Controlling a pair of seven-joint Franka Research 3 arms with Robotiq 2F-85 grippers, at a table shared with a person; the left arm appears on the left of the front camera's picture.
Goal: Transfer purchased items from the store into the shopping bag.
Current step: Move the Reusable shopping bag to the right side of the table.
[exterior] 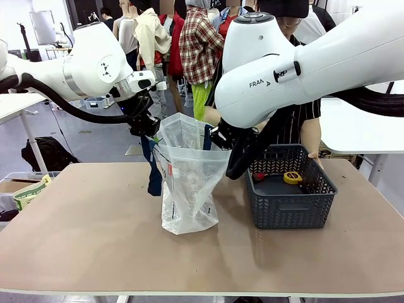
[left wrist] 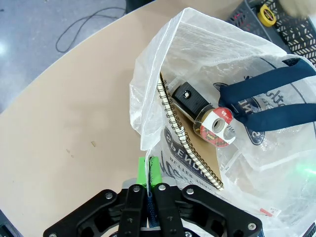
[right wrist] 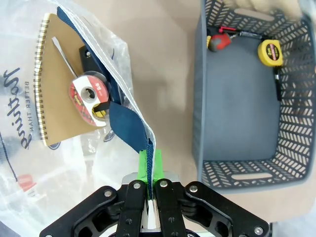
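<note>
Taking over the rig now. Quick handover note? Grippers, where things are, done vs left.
Left gripper: shut on the shopping bag at one navy handle.
Right gripper: shut on the opposite handle; bag mouth held open.
Done, in the bag: tan spiral notebook, tape roll, black item.
Left, in the basket: yellow tape measure, red item, thin black item.
Person's hand is at the basket's far rim.
</note>
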